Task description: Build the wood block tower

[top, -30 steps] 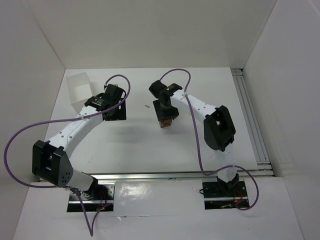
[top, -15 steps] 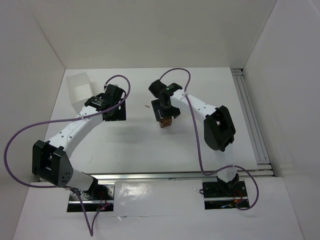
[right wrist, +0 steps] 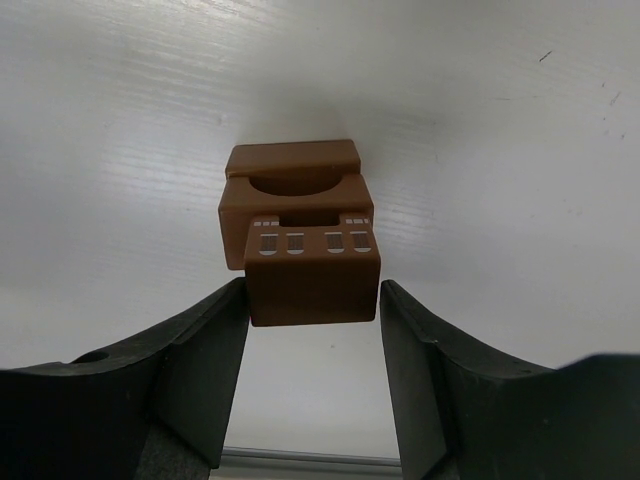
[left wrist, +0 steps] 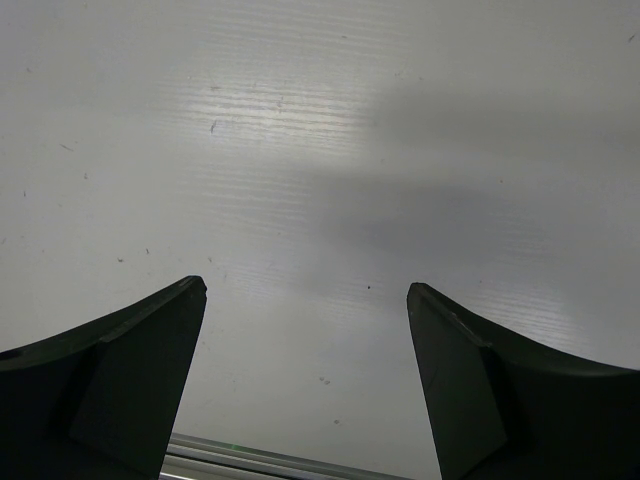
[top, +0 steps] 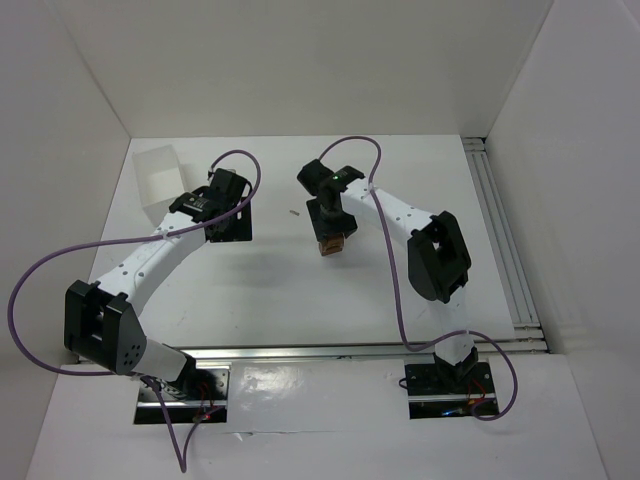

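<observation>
The tower [top: 331, 243] is a narrow stack of reddish-brown wood blocks near the middle of the table. In the right wrist view the top wood block [right wrist: 312, 270], with small printed windows, sits over a block with an arched cut-out [right wrist: 290, 162]. My right gripper [right wrist: 313, 287] stands over the stack, its two fingers against the top block's sides. It also shows in the top view [top: 329, 228]. My left gripper [left wrist: 307, 290] is open and empty over bare table, left of the tower in the top view [top: 232, 226].
A white plastic tray [top: 158, 180] stands at the back left, just beyond the left gripper. White walls close in the table on three sides. A metal rail [top: 505, 240] runs along the right edge.
The right gripper shifted very slightly over the tower. The stack and the left arm have not moved.
</observation>
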`<state>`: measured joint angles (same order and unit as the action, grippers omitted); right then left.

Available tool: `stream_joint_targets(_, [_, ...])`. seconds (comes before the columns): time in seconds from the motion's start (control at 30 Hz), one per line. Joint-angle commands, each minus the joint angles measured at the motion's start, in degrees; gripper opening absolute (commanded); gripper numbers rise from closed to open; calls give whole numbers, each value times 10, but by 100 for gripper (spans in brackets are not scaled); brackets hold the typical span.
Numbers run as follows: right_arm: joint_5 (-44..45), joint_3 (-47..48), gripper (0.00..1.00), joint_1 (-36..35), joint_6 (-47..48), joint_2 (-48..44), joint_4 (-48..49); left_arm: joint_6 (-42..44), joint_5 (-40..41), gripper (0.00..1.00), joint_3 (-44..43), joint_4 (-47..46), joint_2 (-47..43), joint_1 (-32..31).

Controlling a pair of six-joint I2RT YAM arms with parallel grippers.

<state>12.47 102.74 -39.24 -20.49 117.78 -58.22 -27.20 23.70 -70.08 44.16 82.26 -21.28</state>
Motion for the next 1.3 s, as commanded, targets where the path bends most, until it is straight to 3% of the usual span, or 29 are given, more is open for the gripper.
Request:
stream_joint_targets(0.0, [9,22,61,-7,1,-3,-1,-3,-1,94,-15,2,-20,-3])
stream_joint_targets(0.8, [-3,38,61,-7,6,13,4,-3,-1,94,-15,2,-20,-3])
stream_joint_targets(0.9, [-8,38,56,-7,6,13,4,-3,-1,94,-15,2,-20,-3])
stream_joint_targets(1.27, [-3,38,56,-7,6,13,4,-3,-1,94,-15,2,-20,-3])
